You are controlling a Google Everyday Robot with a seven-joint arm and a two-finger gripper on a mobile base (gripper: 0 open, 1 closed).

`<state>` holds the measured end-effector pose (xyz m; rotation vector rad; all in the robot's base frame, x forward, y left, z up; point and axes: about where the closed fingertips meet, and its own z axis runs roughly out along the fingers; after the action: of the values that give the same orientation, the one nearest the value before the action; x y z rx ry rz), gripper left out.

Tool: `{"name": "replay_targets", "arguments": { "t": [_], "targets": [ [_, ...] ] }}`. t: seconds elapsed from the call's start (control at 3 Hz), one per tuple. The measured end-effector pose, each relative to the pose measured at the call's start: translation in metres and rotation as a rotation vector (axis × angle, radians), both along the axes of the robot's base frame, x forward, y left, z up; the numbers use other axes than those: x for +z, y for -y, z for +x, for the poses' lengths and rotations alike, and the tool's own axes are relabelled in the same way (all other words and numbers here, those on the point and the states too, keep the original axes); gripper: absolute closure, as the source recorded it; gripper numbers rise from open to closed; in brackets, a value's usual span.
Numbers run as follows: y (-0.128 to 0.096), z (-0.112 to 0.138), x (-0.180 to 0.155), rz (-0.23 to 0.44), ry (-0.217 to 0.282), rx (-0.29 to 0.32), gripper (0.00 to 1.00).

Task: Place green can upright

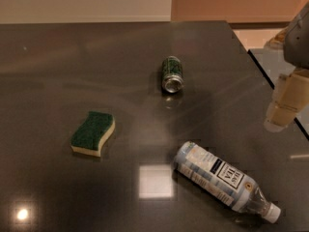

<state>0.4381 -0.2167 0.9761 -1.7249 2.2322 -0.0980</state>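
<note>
The green can lies on its side on the dark table, a little right of the middle, with one silver end facing me. My gripper hangs at the right edge of the view, well to the right of the can and apart from it, above the table's right edge. It holds nothing that I can see.
A green-topped yellow sponge lies left of centre. A clear plastic bottle with a white-and-black label lies on its side at the front right. The table's right edge runs diagonally near the gripper.
</note>
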Motion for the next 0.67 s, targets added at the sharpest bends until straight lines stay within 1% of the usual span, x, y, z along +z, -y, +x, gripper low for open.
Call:
{"name": "replay_targets", "arguments": {
  "t": [0.67],
  "targets": [
    [-0.0012,0.0021,0.0029,0.006,-0.004,0.004,0.00]
  ]
}}
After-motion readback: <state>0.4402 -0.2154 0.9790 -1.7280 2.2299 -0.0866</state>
